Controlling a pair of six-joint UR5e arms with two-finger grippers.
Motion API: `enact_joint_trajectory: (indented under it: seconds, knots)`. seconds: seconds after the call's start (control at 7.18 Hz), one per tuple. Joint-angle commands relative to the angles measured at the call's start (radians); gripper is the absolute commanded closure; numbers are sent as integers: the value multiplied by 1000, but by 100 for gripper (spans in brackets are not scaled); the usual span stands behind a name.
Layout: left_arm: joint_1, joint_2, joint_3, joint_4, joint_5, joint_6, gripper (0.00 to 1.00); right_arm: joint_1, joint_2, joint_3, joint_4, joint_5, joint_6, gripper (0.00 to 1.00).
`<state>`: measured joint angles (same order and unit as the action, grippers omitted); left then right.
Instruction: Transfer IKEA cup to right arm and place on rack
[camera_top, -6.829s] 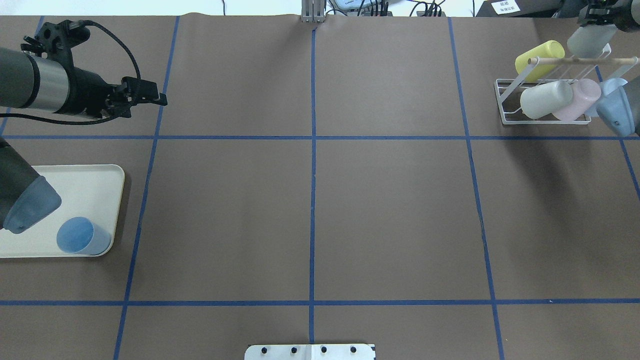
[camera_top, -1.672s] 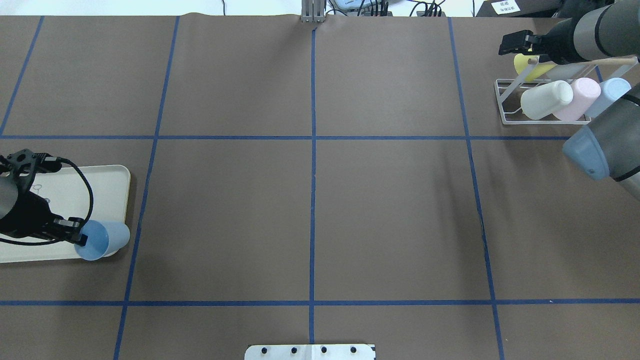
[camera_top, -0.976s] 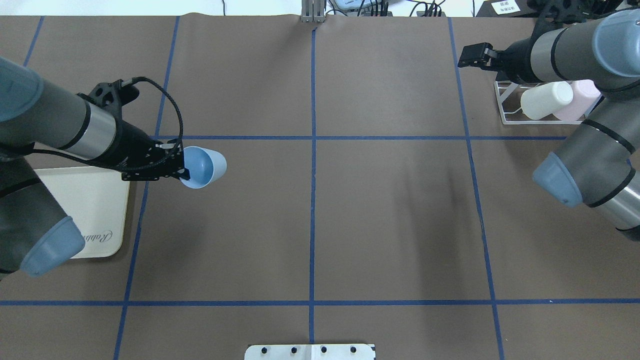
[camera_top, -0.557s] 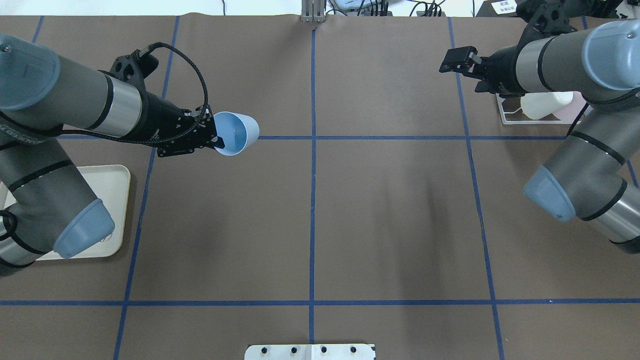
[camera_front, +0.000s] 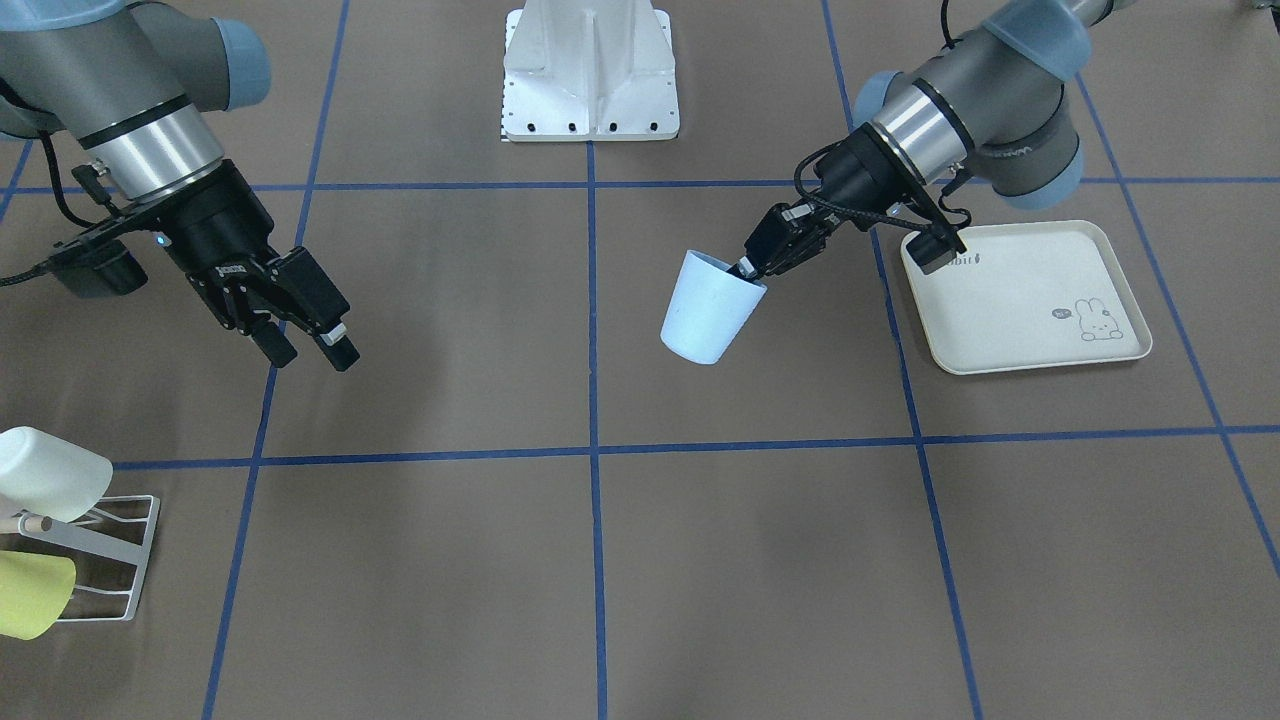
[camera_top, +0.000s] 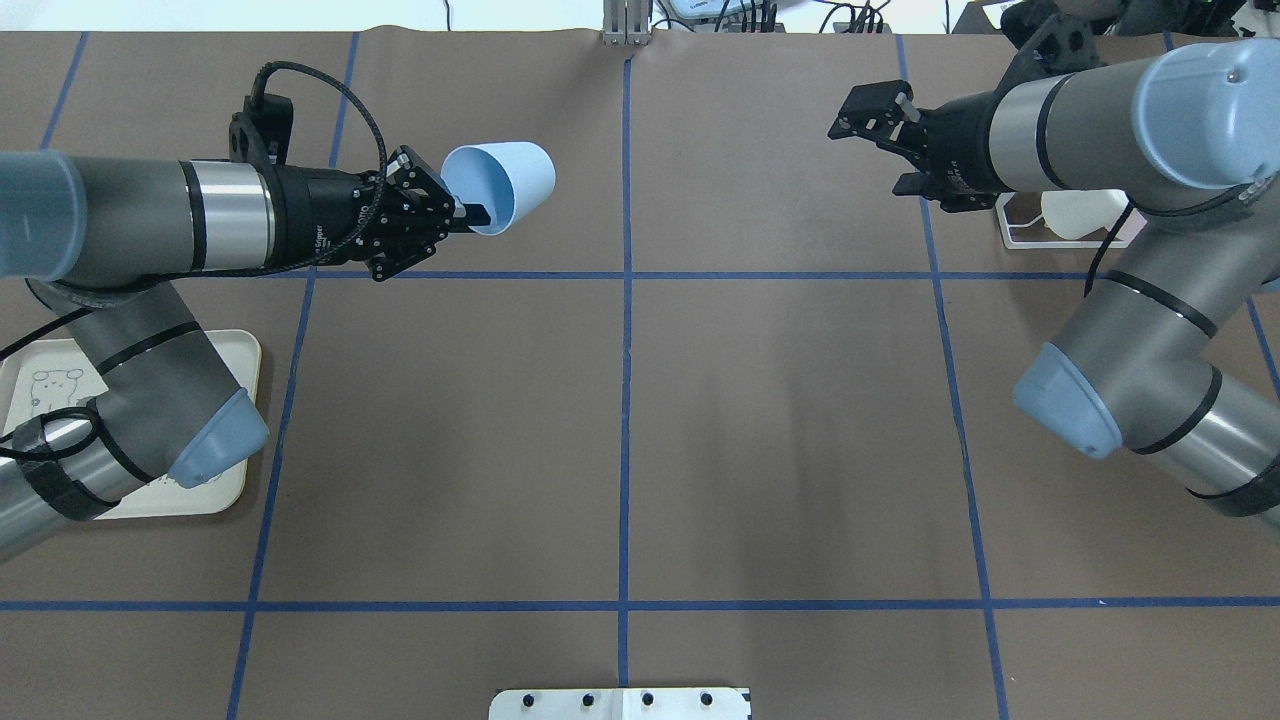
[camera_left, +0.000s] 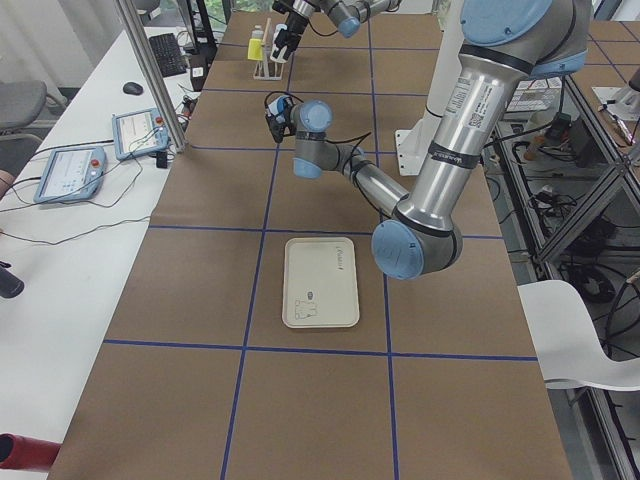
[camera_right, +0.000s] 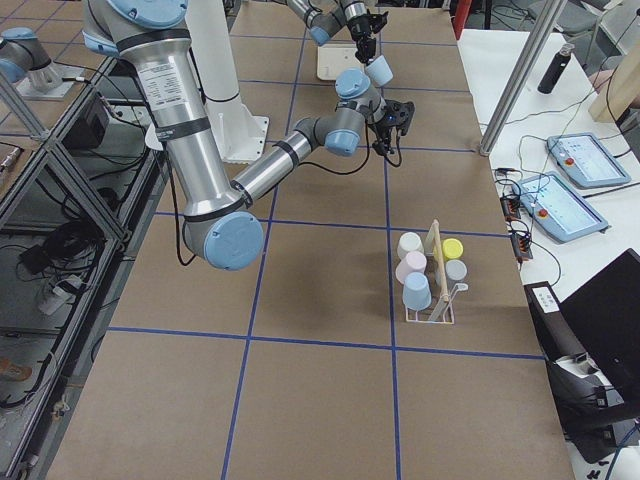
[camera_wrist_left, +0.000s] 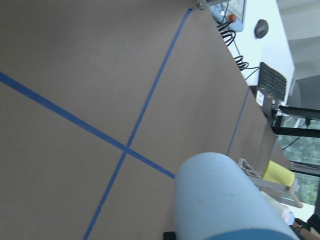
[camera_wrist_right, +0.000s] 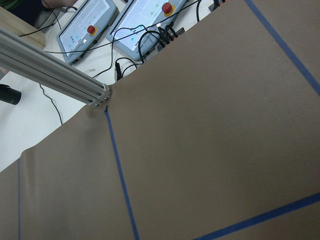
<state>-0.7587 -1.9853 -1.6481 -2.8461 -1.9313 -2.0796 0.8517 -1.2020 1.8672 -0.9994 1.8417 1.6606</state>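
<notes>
- Step, as I judge it: carry to the hand-over. The cup is off the tray, not yet with the right arm.
- Light-blue IKEA cup: in the air, just on the robot's left of the centre tape line. It is tilted, base aimed toward that line, mouth back at the wrist.
- Left gripper: pinched on the cup's rim, one finger inside the mouth and one outside. It grips nothing else.
- Right gripper: jaws spread wide and empty, well to the robot's right of the centre tape line, pointing toward it.
- Rack: far off on the robot's right of the line, already carrying several cups. I cannot tell which prong is free.
- Rabbit-print tray: on the robot's left of the line, nothing on the part in view.
- Next, you likely need both grippers close together at the centre tape line, with the cup's base end offered to the open right jaws.
- Close the right jaws on the cup wall before you loosen the left pinch.
- Risk: a rim-only pinch may let the cup swing on contact, so go in slowly.
</notes>
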Motion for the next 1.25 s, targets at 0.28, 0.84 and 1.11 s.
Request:
enact_joint_trajectory:
  seconds: [0.28, 0.84, 1.11]
  knots:
    - [82, -61, 128, -354, 165, -168, 100, -74, 71, -16, 247, 1, 463, 0]
    - [133, -87, 132, -432, 227, -244, 100, -106, 140, -26, 328, -7, 745, 0]
    - [144, -102, 129, -435, 241, -247, 100, -128, 142, -39, 377, -12, 792, 0]
